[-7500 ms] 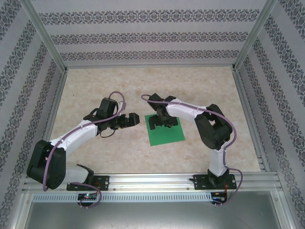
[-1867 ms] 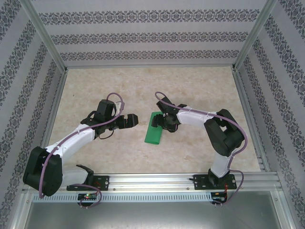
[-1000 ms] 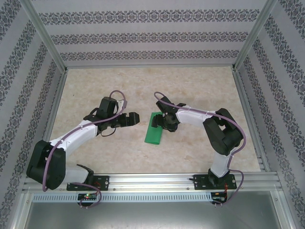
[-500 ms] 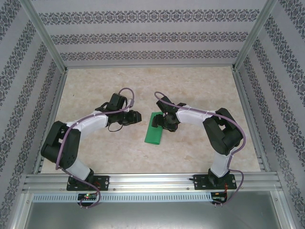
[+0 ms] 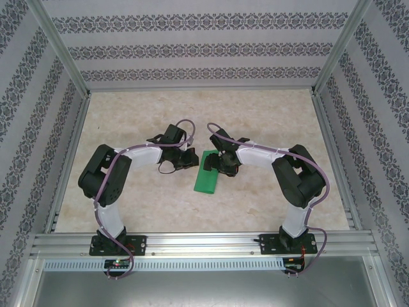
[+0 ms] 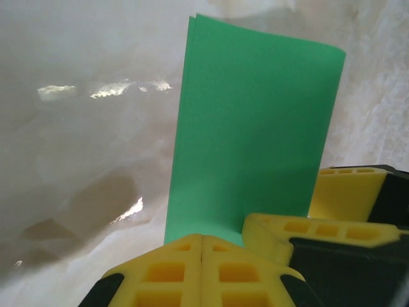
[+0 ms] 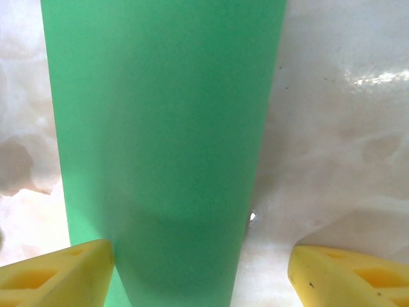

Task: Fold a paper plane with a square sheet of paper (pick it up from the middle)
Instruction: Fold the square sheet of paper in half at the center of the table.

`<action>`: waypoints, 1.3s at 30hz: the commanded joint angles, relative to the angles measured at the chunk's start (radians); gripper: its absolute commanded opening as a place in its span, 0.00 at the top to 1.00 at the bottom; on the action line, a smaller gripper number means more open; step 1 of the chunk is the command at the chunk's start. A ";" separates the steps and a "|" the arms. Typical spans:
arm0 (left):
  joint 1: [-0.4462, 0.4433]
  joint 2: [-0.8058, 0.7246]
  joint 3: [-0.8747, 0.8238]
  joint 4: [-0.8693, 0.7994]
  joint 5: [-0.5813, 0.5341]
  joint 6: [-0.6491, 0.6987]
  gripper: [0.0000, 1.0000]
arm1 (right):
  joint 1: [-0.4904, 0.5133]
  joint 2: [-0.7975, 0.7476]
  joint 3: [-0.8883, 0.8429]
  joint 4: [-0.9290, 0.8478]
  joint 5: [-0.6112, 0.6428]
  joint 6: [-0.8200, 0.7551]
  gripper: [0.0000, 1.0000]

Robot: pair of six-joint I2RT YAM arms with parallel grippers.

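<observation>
My left jaws were shut tight beside the upper end of the folded square sheet of paper (image 5: 206,180), which lay mid-frame on the surface (image 5: 268,115), while my right jaws were wide open over it, gripping nothing.

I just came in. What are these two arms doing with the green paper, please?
The arms are folding the square sheet of paper, which lies on the table doubled into a narrow strip. The right gripper is open, its fingers standing on either side of the strip's far end. The left gripper is shut and empty, its tip at the strip's left side close by, perhaps to press the fold flat.
</observation>
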 commanded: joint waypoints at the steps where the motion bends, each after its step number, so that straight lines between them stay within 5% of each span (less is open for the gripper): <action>1: -0.020 0.024 0.031 0.028 0.026 -0.020 0.97 | -0.013 0.116 -0.052 0.044 0.019 -0.009 0.26; 7: -0.022 0.020 0.031 0.020 -0.013 -0.035 0.96 | -0.009 0.114 -0.053 0.043 0.027 -0.001 0.27; 17: -0.021 -0.085 -0.026 -0.044 -0.252 -0.107 0.96 | -0.002 0.132 -0.034 0.056 0.006 -0.008 0.24; 39: -0.023 -0.060 -0.001 0.022 -0.105 -0.083 0.95 | 0.000 0.160 -0.017 0.027 0.007 -0.033 0.22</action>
